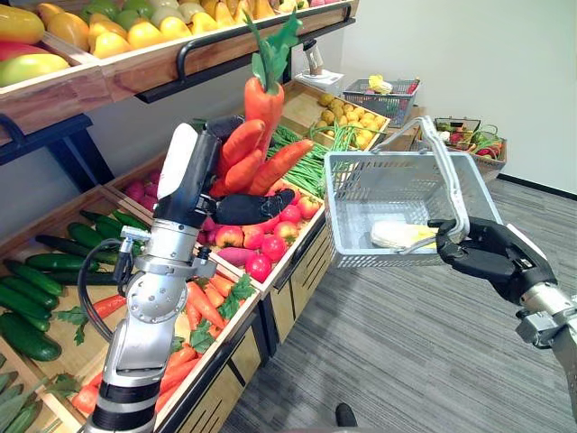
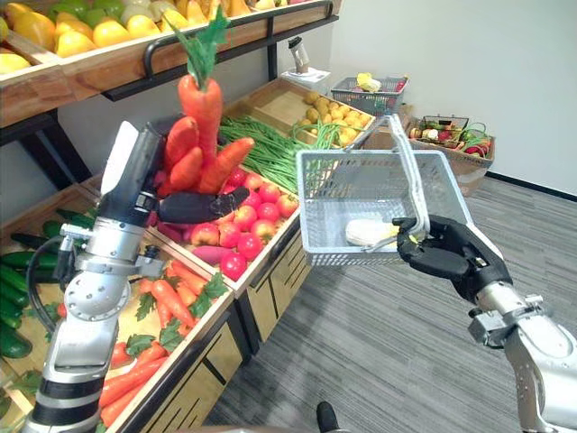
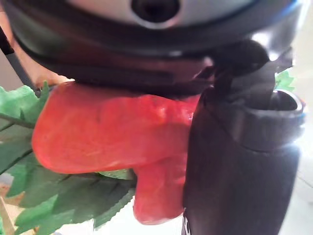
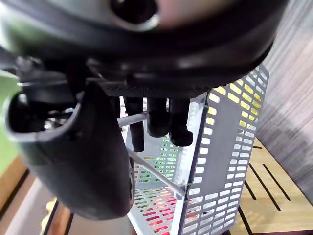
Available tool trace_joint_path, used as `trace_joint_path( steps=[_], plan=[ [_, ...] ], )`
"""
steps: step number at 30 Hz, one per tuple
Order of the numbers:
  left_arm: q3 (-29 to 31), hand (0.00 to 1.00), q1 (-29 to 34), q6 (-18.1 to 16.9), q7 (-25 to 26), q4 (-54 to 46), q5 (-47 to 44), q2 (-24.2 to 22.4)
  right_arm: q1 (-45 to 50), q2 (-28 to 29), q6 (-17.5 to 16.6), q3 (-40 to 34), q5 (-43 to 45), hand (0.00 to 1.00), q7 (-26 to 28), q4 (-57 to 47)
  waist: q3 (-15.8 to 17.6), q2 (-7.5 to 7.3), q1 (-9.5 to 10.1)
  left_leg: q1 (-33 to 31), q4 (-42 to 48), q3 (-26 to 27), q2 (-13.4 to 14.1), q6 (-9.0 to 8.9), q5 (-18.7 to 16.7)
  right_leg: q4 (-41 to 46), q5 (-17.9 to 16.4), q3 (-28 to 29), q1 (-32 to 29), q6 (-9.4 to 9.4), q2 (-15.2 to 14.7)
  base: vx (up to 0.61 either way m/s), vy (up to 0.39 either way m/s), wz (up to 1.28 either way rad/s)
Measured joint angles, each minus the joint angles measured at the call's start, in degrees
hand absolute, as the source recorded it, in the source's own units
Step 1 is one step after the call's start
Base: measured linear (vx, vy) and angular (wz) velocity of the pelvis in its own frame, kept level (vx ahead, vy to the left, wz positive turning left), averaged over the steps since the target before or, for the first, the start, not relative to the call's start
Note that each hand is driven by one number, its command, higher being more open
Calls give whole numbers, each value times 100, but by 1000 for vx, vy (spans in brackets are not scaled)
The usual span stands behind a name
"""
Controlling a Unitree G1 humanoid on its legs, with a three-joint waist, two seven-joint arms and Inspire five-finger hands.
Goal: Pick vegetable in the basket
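Carrot bunch (image 1: 257, 149) held high at frame centre, left hand (image 1: 243, 209) curled round it, probably to clear the rim of basket (image 1: 388, 194), which right hand (image 1: 491, 254) grips by its handle at lower right.

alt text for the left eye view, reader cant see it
The robot's left hand holds a bunch of carrots up in front of a wooden produce stand, while its right hand grips the handle of a grey mesh basket beside them. A pale vegetable lies in the basket.

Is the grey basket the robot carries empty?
Not empty: a pale yellowish item lies in the basket. The carrots are outside it, in the left hand.
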Motion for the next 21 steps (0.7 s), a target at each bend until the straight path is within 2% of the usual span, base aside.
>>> trace_joint_path(
  steps=[8,12,21],
  plan=[
    [-25,0,-195,-159,-3,-1,-97,215,-688,-491,-24,291,-41,0,783,54,-202,-106,23,-97,-32,-42,-39,7,72,-137,116,-16,-30,-31,-35,-23,7,1],
    [-25,0,-213,-228,-66,-1,-96,362,-862,-493,-33,559,-247,0,1020,54,-343,-161,17,-176,-38,-111,-53,14,116,-137,137,-64,-82,-49,-59,-30,11,7],
    [-83,0,-192,-603,-773,64,397,563,-899,-540,-33,1083,-486,0,1277,64,-358,-183,112,-196,-47,-149,-77,8,163,-139,166,-98,-93,-79,-84,-22,10,2]
  ],
)
